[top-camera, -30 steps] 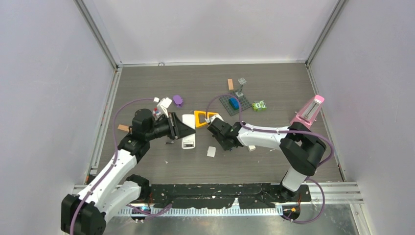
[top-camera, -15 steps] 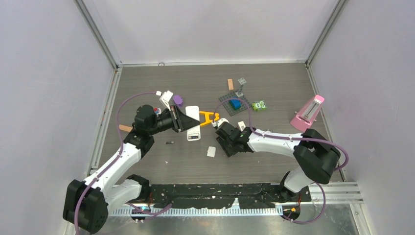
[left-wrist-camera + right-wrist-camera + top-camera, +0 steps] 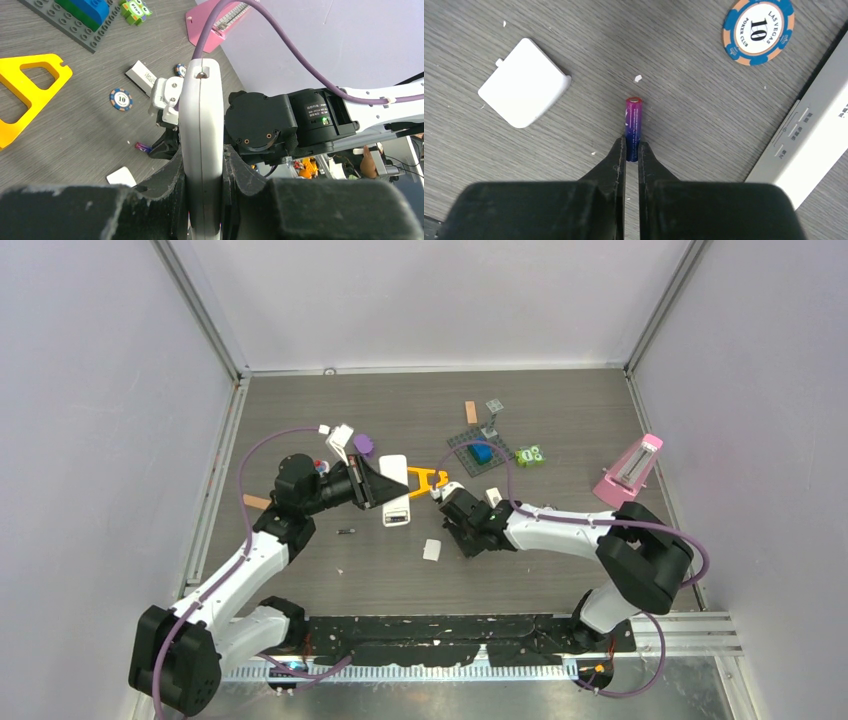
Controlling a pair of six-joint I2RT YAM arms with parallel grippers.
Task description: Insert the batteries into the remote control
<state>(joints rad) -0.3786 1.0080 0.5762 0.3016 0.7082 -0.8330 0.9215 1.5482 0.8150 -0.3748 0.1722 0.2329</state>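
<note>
My left gripper (image 3: 375, 490) is shut on the white remote control (image 3: 396, 490) and holds it off the table. In the left wrist view the remote (image 3: 201, 125) stands edge-on between the left gripper's (image 3: 202, 156) fingers. A bluish-purple battery (image 3: 633, 125) lies on the table, and my right gripper (image 3: 630, 150) is shut on its near end. From above, the right gripper (image 3: 470, 546) points down at the table right of the remote. A second dark battery (image 3: 346, 532) lies loose below the left gripper. The white battery cover (image 3: 524, 82) lies left of the held battery.
A yellow triangular frame (image 3: 428, 478) lies right of the remote. Further back are a grey brick plate (image 3: 478, 452), a green block (image 3: 530, 455) and a purple piece (image 3: 363, 445). A pink metronome (image 3: 630, 468) stands at the right. A poker chip (image 3: 758, 30) and a white slab (image 3: 809, 145) lie close to the right gripper.
The left arm lifted the remote up and back, then held still. The right gripper shifted toward the near side, opened, and closed on the bluish-purple battery.
</note>
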